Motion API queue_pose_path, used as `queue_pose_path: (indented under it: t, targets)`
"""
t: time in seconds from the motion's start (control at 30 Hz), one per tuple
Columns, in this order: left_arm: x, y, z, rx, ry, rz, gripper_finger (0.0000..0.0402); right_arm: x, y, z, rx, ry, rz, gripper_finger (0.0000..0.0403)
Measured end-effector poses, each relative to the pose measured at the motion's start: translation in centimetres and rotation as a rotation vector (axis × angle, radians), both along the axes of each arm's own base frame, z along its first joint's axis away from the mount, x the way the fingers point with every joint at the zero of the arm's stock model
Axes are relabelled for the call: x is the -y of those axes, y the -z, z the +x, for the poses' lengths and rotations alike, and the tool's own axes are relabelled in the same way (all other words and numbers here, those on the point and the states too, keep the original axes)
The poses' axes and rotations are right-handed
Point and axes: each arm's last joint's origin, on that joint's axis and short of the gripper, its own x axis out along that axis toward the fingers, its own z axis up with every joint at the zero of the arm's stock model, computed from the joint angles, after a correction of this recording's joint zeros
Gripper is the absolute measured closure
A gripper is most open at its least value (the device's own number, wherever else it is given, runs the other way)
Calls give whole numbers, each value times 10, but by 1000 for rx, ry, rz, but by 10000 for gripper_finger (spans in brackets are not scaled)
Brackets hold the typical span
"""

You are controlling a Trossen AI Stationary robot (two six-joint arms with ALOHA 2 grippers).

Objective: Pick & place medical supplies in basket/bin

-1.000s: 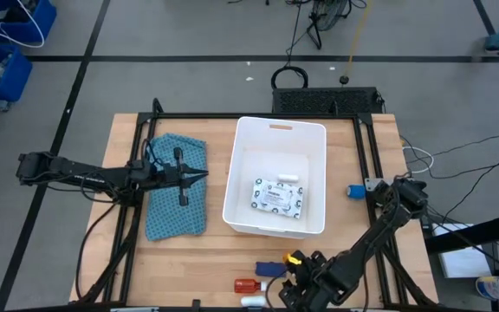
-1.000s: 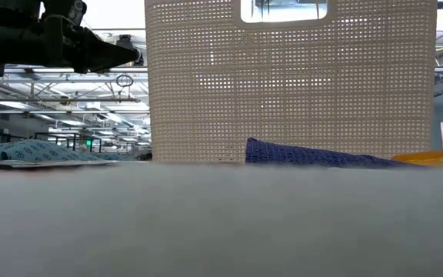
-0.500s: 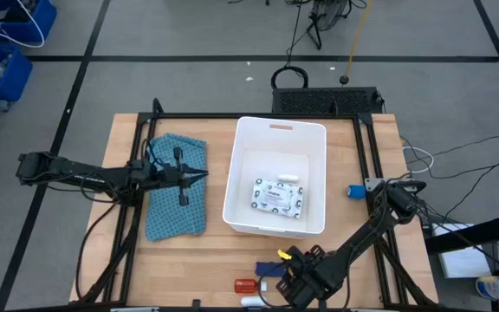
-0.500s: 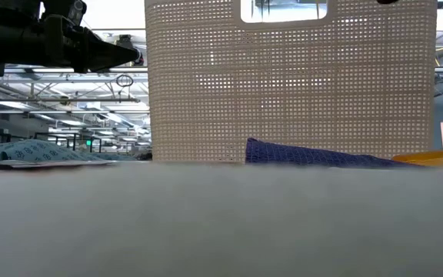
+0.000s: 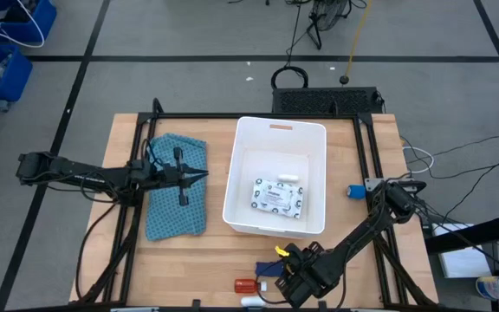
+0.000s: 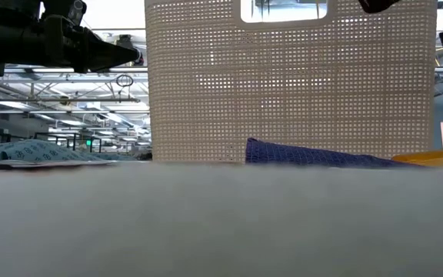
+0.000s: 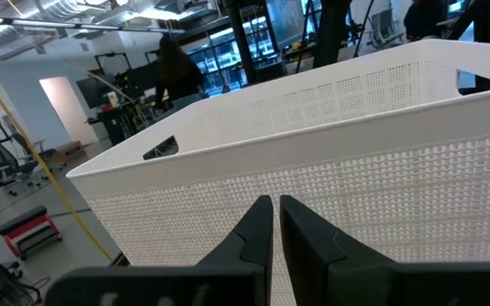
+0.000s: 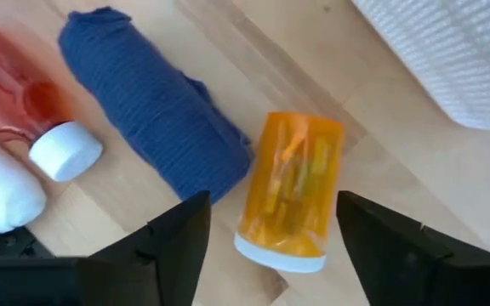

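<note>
Both arms are dark, almost black, made of slim straight links with thicker round joints. The left claw (image 5: pixel 199 177) ends in two narrow pointed fingers (image 7: pixel 253 234). The right claw (image 8: pixel 272 228) has two broad, flat, matte black fingers (image 8: pixel 177 242).

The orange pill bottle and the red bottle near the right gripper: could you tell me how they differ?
The orange pill bottle is amber, short and stout; the red bottle is red and slimmer. The orange pill bottle lies between the open fingers of the right gripper; the red bottle lies off to one side, beyond the blue cloth roll. Both lie on their sides on the table, white-capped, outside the bin.
</note>
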Motion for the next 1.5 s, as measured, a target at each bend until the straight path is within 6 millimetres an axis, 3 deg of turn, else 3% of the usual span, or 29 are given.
queue_pose_path:
  t: [0.23,0.63,1.03,1.33,1.5]
  targets:
    - [0,0,0,0,0,1,371,5,15,-2,-10,6,-8,125]
    - [0,0,0,-1,0,9,371,11,53,-11,-57,22,145,137]
    - [0,0,0,1,1,1,371,9,44,-13,-15,-11,155,225]
    - [0,0,0,0,2,-1,371,4,38,-7,62,-33,220,206]
    - [0,0,0,0,2,-1,371,4,22,-7,110,-55,253,217]
